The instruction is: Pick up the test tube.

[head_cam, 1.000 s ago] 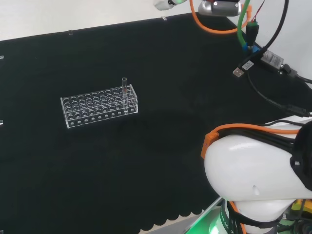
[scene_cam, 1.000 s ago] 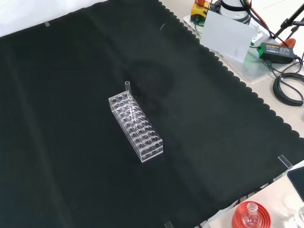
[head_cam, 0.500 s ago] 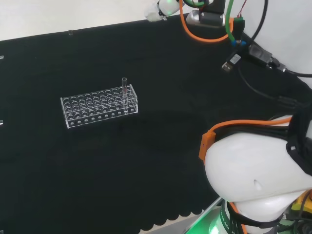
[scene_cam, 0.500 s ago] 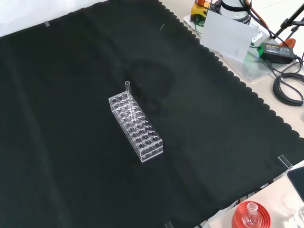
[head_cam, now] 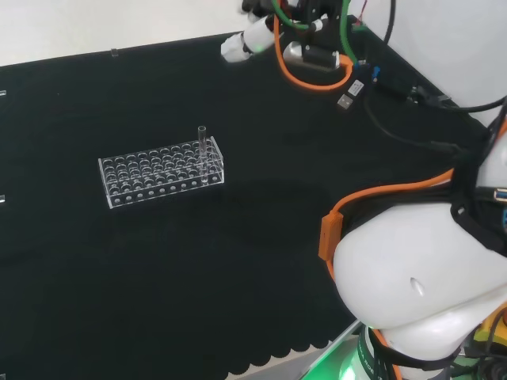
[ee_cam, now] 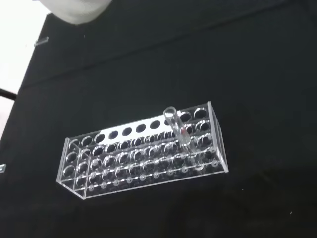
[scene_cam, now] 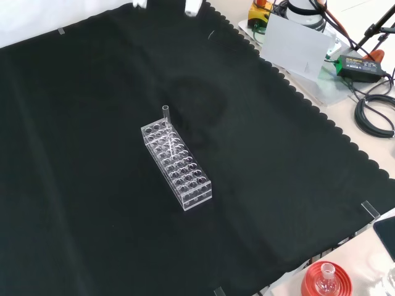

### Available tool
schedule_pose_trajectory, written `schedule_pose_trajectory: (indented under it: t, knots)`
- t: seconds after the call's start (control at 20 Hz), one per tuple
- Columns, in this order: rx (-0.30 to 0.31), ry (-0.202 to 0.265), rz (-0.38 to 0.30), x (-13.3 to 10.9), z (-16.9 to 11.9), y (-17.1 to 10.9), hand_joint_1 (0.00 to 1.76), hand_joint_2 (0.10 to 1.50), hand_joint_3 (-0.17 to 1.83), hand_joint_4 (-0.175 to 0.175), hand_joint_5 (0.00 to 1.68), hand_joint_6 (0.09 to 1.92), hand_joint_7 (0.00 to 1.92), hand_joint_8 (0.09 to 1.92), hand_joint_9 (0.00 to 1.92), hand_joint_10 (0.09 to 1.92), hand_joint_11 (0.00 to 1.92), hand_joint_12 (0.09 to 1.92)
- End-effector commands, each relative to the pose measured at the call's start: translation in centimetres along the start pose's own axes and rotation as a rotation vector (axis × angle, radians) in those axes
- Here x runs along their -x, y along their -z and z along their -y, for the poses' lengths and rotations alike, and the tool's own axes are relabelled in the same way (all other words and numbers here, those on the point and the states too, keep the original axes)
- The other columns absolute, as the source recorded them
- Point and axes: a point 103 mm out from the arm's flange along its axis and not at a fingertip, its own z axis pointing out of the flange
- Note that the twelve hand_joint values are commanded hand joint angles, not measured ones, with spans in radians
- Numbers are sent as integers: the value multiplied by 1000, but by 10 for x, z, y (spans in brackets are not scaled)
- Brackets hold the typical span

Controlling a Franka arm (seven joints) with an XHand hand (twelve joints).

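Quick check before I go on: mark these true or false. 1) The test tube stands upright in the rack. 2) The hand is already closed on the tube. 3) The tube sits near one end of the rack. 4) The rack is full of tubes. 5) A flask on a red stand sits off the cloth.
1) True: the test tube stands upright in the clear rack.
2) False: the hand is far from the tube, up near the cloth's far edge in the head view.
3) True: it stands near the rack's right end in the head view.
4) False: one tube; the other holes look empty.
5) True: flask, red ribbed stand.
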Motion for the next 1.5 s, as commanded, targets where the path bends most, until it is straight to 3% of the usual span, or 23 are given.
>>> schedule_pose_trajectory:
  t: [0.05,0.7,1.3,1.5]
  knots:
    - [-53,25,-7,-6,-38,-39,809,793,256,-4,320,87,234,726,56,915,0,1239]
    - [-168,88,26,-24,-90,-106,913,768,314,-3,364,87,284,719,109,907,0,1276]
    - [-252,110,34,-20,-106,-162,967,696,489,-5,446,100,372,717,172,902,0,1319]
    - [-258,109,43,-17,-109,-169,978,679,528,-4,477,157,400,711,194,894,0,1345]
